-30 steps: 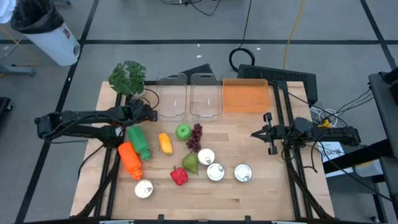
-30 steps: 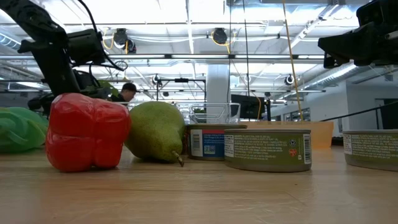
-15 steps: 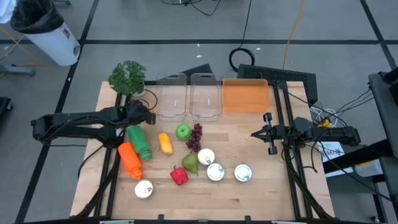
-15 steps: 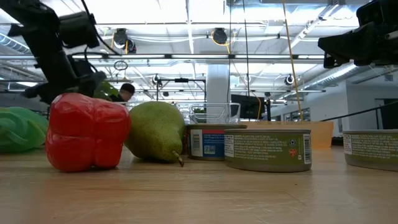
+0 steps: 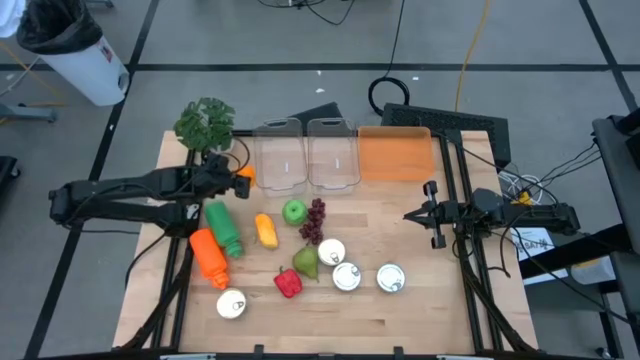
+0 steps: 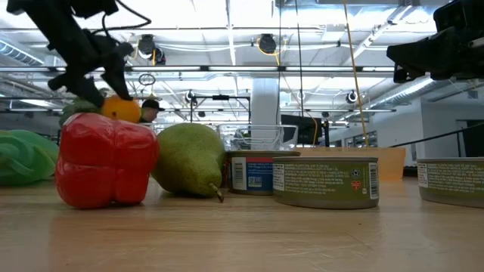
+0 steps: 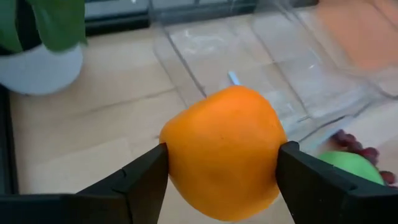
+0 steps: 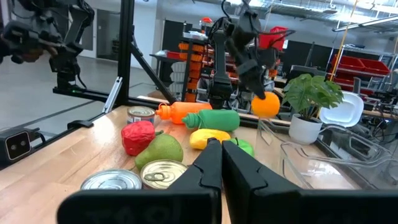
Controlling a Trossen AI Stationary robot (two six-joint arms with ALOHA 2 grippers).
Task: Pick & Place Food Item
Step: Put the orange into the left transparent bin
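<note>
An orange fruit (image 7: 221,152) hangs in the air near the table's far left, just left of two clear tubs (image 5: 277,155). My left gripper (image 5: 240,180) is shut on it. The fruit also shows in the low view (image 6: 121,109) above the red pepper (image 6: 106,160), and in the right wrist view (image 8: 266,104). My right gripper (image 5: 432,213) waits shut over the table's right side, touching nothing. My left gripper pinches the orange fruit between its two fingers, one on each opposite side (image 7: 171,163). The fingers (image 7: 140,177) come slanting down from the table's left. The fruit is lifted clear of the table.
An orange tray (image 5: 394,153) sits beside the tubs and a potted plant (image 5: 205,123) at the far left corner. A green bottle (image 5: 224,228), orange bottle (image 5: 209,257), yellow fruit (image 5: 266,231), green apple (image 5: 294,211), grapes (image 5: 315,220), pear (image 5: 306,262) and several cans (image 5: 346,277) crowd the middle.
My left gripper has risen from the table near the plant and edged toward the tubs, carrying the orange fruit up with it. The fruit, hidden under the gripper before, now shows lifted clear of the table.
</note>
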